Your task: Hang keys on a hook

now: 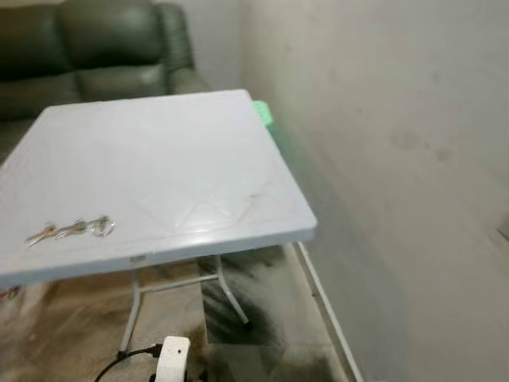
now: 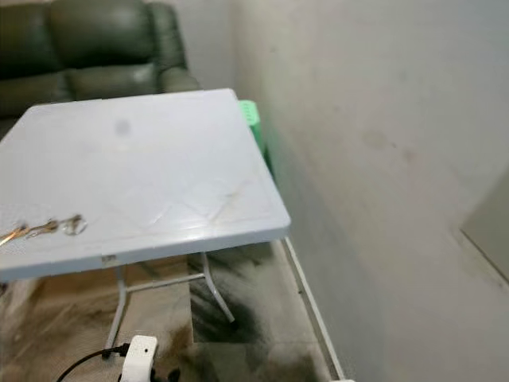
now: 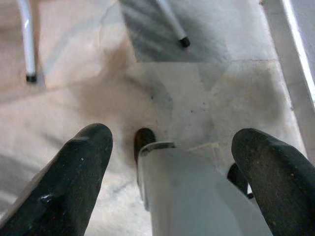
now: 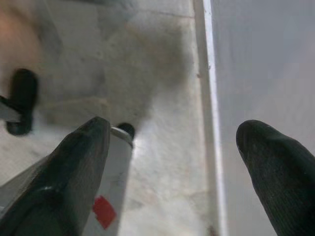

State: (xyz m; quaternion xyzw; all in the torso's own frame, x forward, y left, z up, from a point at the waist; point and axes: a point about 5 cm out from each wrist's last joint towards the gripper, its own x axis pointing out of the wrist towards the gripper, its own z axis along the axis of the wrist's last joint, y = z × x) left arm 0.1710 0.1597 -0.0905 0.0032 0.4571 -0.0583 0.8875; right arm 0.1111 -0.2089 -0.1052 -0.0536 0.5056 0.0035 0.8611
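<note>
The keys [image 1: 71,229] lie flat on the white folding table [image 1: 183,159], close to its front edge and well away from the corner by the wall. They look light, hard and thin (a loose bunch that may slide on the smooth top), so I'd pinch at the ring end. The left gripper [image 3: 172,167] hangs over the floor in front of the table, fingers wide apart and empty; the right gripper [image 4: 172,162] likewise, nearer the wall's skirting.

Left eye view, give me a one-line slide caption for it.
Keys lie near the front edge of a white folding table beside a bare wall, green sofa behind.
</note>
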